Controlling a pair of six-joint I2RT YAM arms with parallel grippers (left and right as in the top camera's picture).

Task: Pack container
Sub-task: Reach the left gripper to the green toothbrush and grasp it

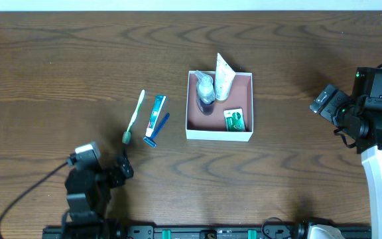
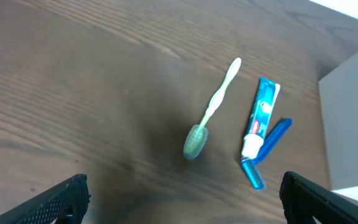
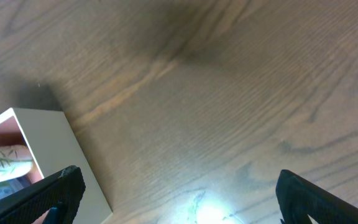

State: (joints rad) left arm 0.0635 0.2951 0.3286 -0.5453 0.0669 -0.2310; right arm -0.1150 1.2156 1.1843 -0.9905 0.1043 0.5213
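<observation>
Left gripper point(image 2: 182, 198) and right gripper point(image 3: 179, 190) gape empty; we'd centre the left across the toothbrush point(image 2: 217, 99) handle, left of the box point(image 1: 219, 135).

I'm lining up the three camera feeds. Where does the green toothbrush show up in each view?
Overhead: the toothbrush lies left of centre, slanted, just left of the toothpaste tube.
Left wrist: near the picture's centre, bristle head lowest.
Right wrist: not in it.
Shared landmark: the white-walled container, at centre in the overhead, at the right edge in left wrist, lower left in right wrist.
</observation>
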